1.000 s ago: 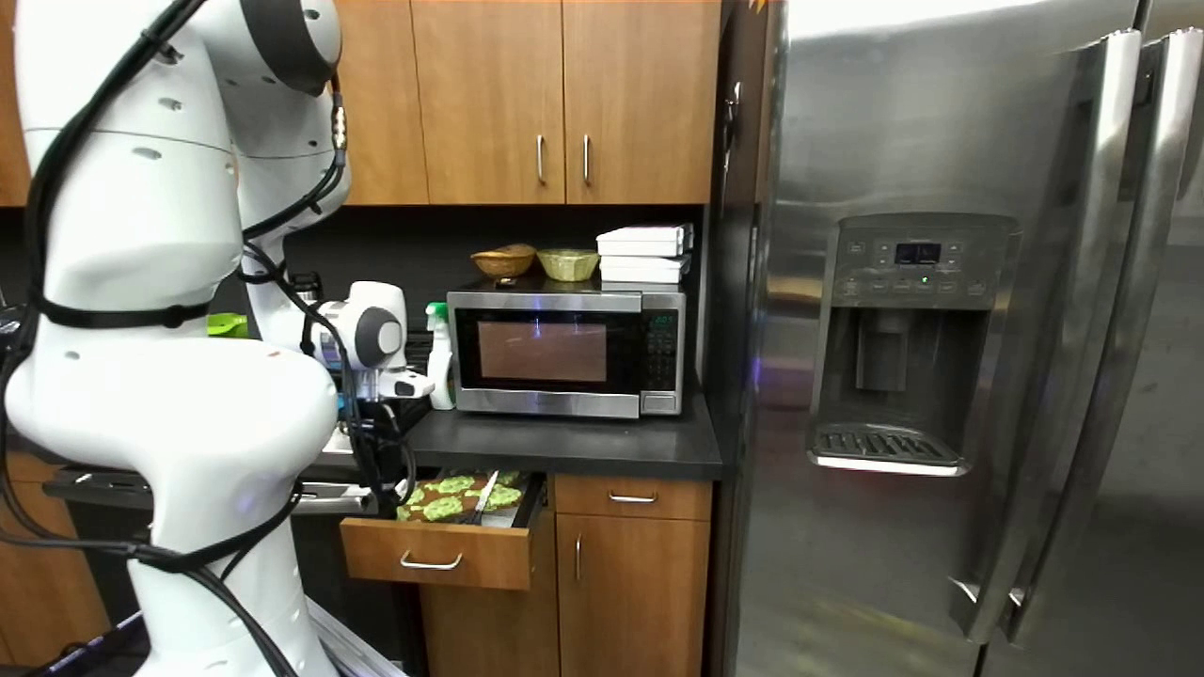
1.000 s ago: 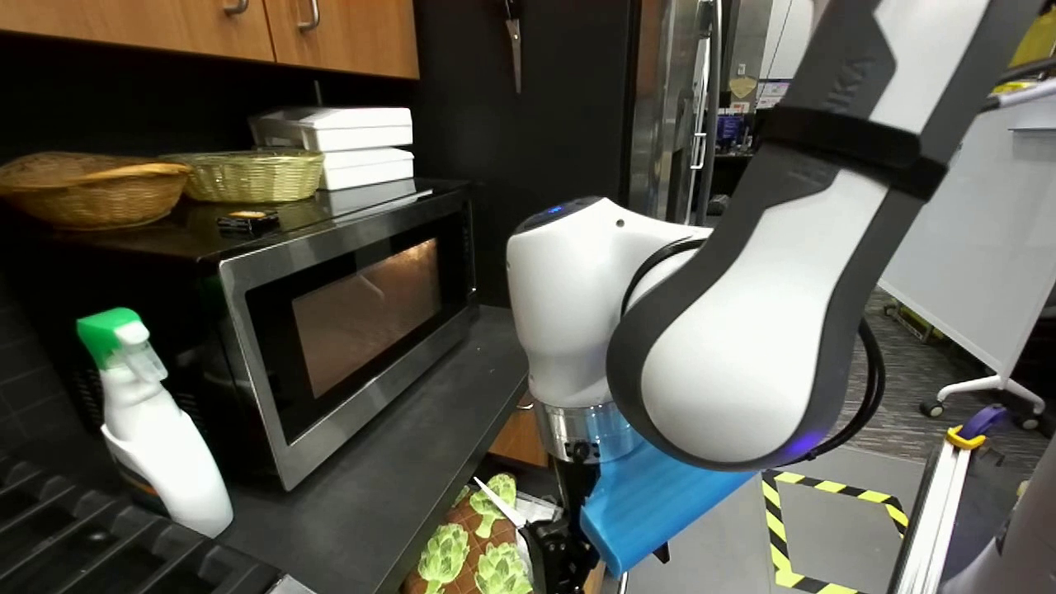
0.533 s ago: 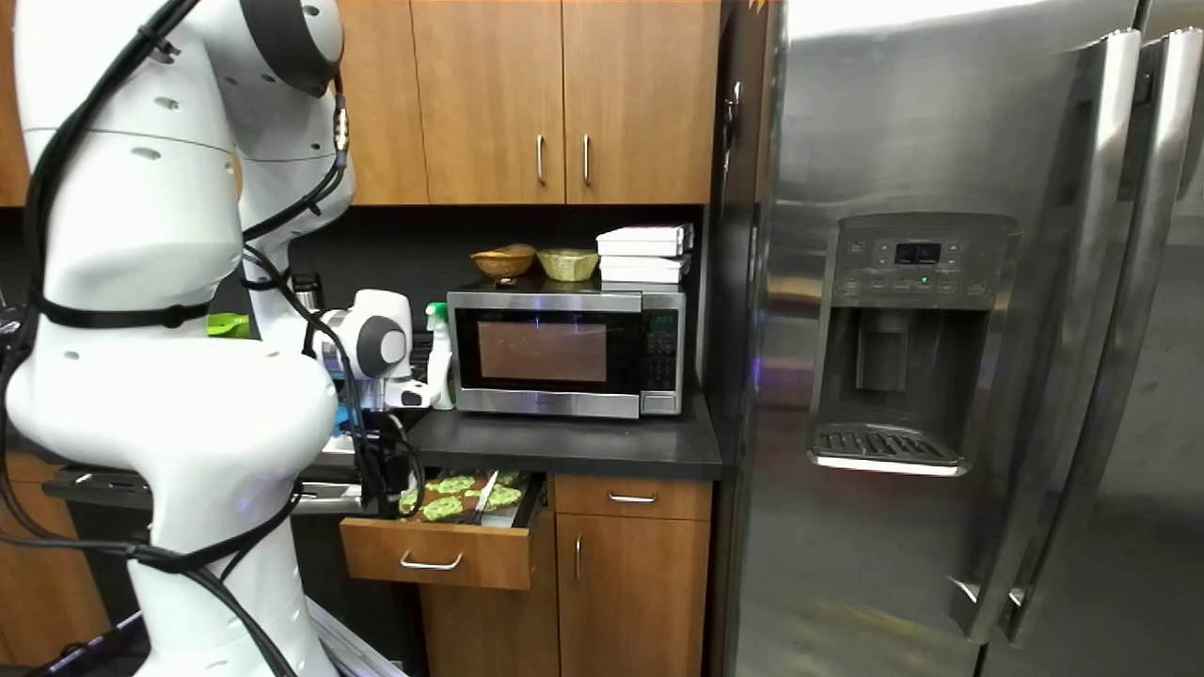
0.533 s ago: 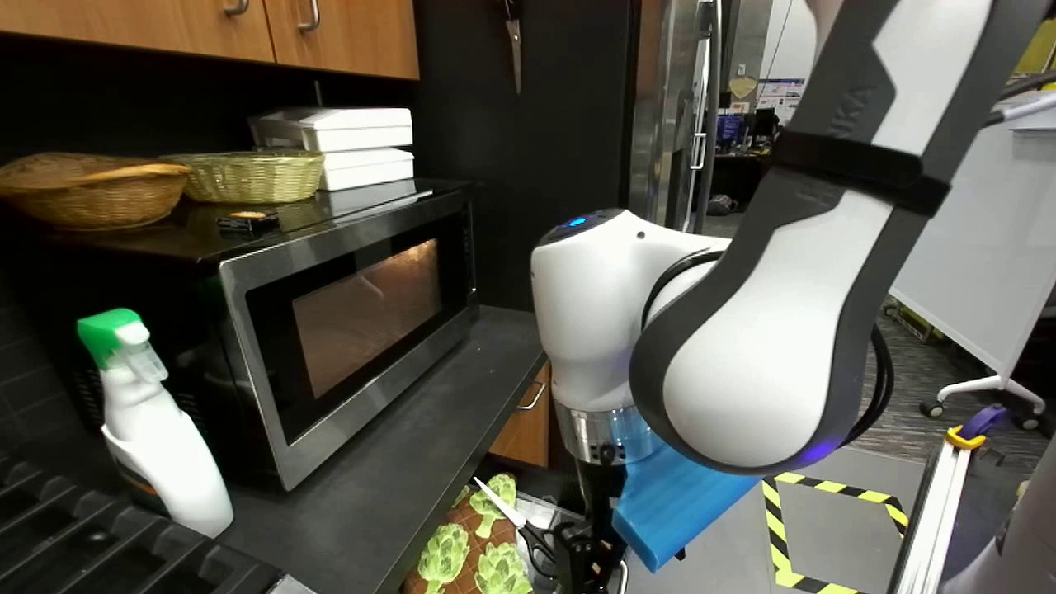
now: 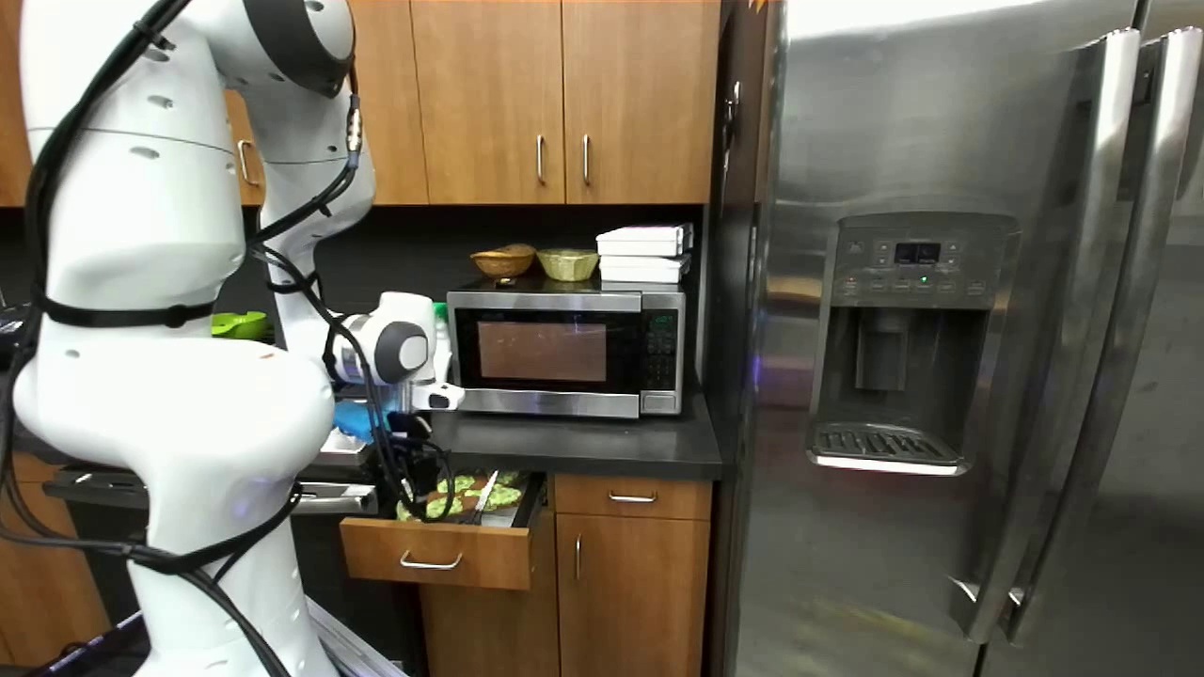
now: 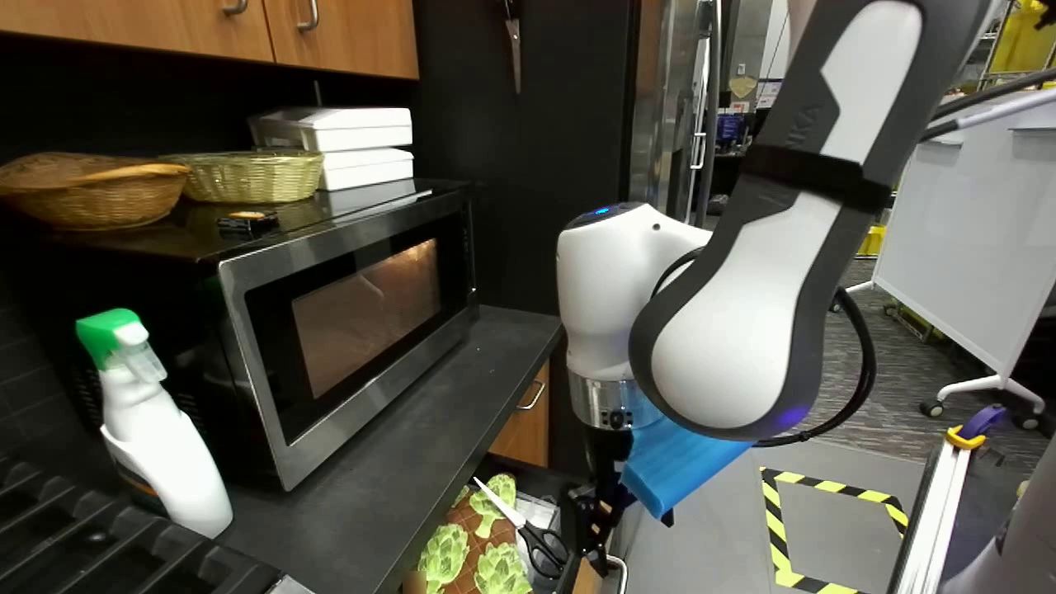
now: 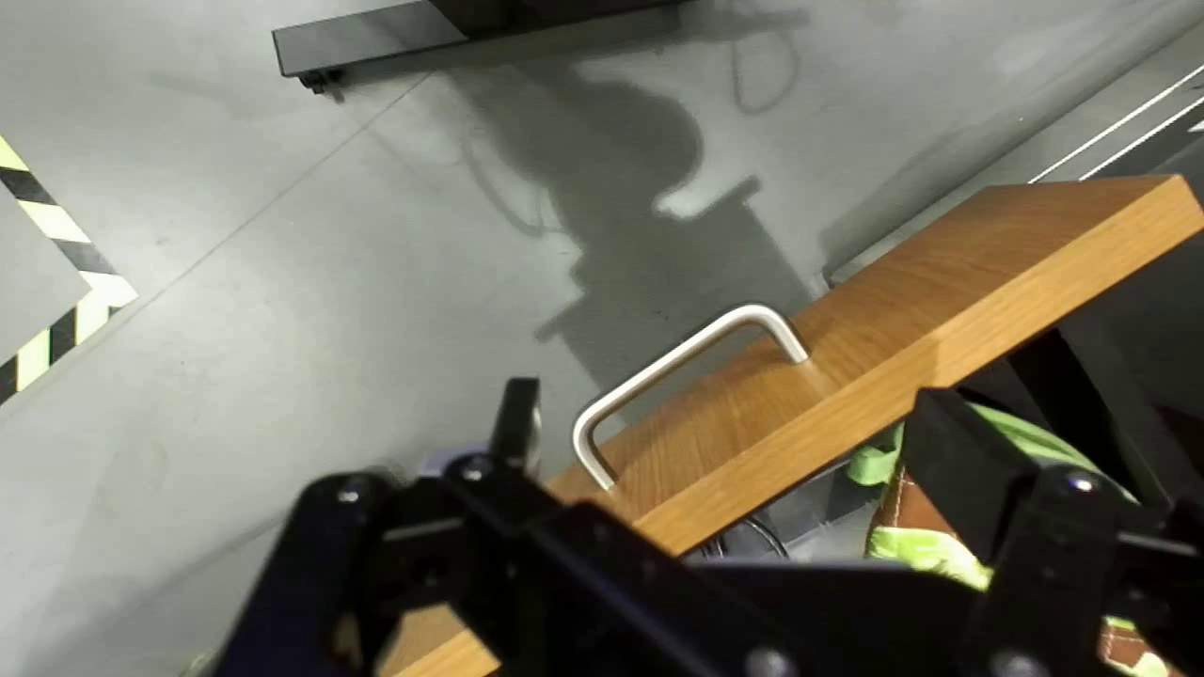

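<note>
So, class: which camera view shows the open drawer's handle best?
The wrist view: the drawer handle looks large and whole. Both exterior views show it smaller; in an exterior view the picture's bottom edge cuts it off.

1. Light from above casts a dark, soft-edged shadow (image 7: 649, 235) of the arm (image 6: 734, 355) across the pale floor (image 7: 329, 282).
2. In the wrist view the near gripper (image 7: 738, 437) is black and blurred; the drawer handle (image 7: 674, 360) farther off is fairly sharp.
3. At right in an exterior view, glare bleaches the upper edge of the refrigerator (image 5: 1025, 376).
4. The far wall (image 5: 423, 244) behind the microwave (image 5: 564, 353) sinks into gloom in both exterior views.
</note>
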